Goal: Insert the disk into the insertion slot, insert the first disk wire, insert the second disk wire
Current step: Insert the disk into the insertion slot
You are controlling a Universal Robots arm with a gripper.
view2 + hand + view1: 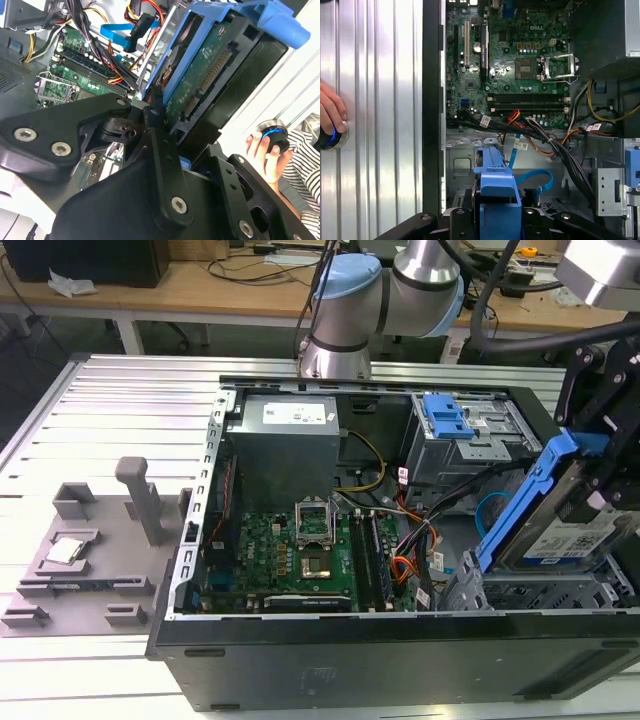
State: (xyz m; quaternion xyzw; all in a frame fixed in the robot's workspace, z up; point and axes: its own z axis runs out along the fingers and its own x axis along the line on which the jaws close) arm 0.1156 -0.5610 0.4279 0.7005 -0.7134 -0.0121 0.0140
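Loose wires [405, 565]: lay beside the insertion slot [540, 592], on the exterior view's left, unconnected.
Disk [560, 538]: hung tilted above the insertion slot, not seated.
Gripper [600, 490]: pinched the disk's blue carrier.
Status, as judged: all three insertions outstanding.

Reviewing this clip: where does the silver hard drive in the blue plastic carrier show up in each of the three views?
Exterior view: the silver hard drive in a bright blue plastic carrier is tilted above the case at the exterior view's right.
Second wrist view: its circuit-board underside faces the camera.
First wrist view: the carrier is seen edge-on, beside a light-blue flat cable.
Shared landmark: the green motherboard.
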